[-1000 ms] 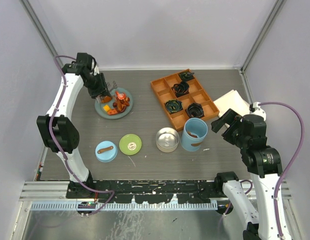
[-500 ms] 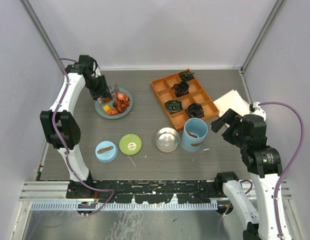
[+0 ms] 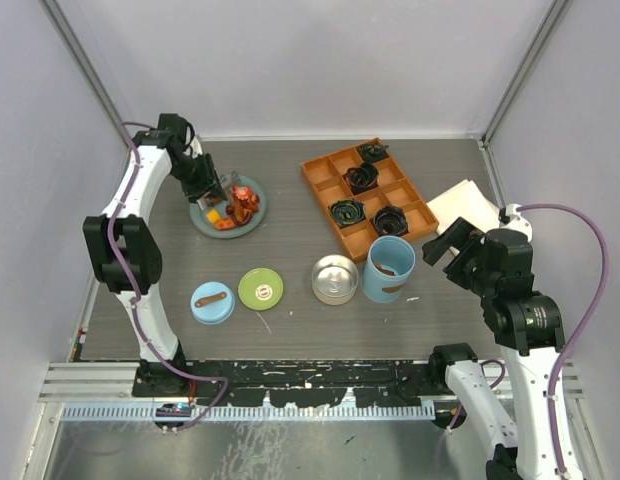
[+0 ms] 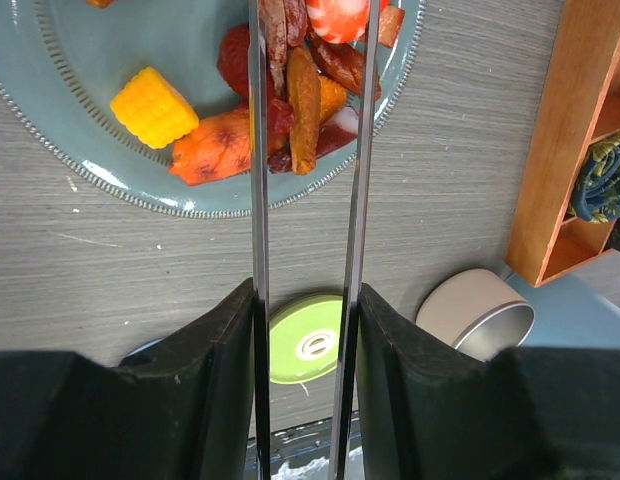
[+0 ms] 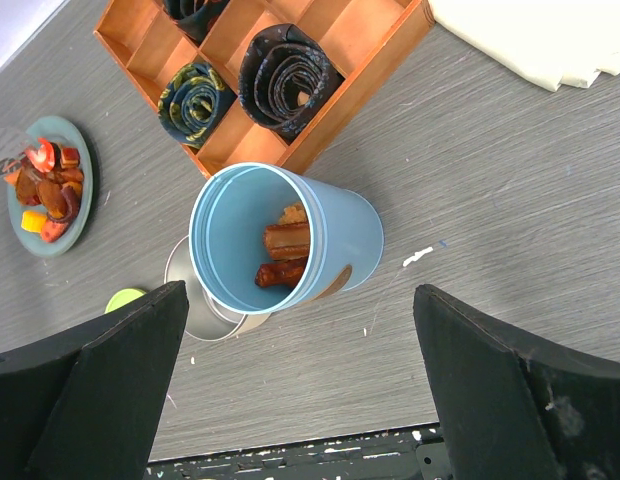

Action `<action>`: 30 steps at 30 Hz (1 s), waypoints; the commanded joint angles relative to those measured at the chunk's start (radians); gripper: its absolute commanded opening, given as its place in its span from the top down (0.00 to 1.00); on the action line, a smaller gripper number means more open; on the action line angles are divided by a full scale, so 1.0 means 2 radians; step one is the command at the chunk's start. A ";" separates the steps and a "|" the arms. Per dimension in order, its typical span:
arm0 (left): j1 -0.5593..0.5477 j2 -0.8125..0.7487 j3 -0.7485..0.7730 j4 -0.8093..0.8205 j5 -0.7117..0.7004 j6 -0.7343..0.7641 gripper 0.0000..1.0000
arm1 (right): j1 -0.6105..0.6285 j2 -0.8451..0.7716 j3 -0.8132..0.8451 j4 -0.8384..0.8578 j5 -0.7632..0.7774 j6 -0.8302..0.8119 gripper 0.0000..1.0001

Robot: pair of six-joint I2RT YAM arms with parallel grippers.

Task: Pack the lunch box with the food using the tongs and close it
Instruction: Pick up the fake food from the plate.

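Grey metal tongs (image 4: 258, 200) were clamped by their arms between the fingers of the left tool (image 4: 308, 300), so that a squeeze would be passed to the tips. These were set astride the food (image 4: 295, 95) on the teal plate (image 4: 50, 90). Whether a chunk was pinched could not be told.

The steel tin (image 3: 335, 278) and light-blue cylinder (image 5: 330, 240) were left uncovered for filling. The green lid (image 3: 261, 288) and blue lid (image 3: 212, 302) were laid aside on the tabletop (image 3: 290, 220). The right tool (image 3: 448, 250) was held wide open and empty beside the cylinder, judged to be waiting.
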 commanded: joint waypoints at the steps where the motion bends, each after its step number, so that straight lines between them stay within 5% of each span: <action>1: 0.004 0.004 0.011 0.016 0.035 0.007 0.61 | -0.002 0.004 0.009 0.017 0.008 0.005 0.00; 14: 0.006 0.011 0.011 0.011 0.042 0.012 0.63 | -0.002 0.002 0.007 0.017 0.009 0.006 0.00; 30: 0.007 -0.004 -0.002 0.015 0.033 0.012 0.80 | -0.001 -0.002 0.007 0.015 0.010 0.007 0.00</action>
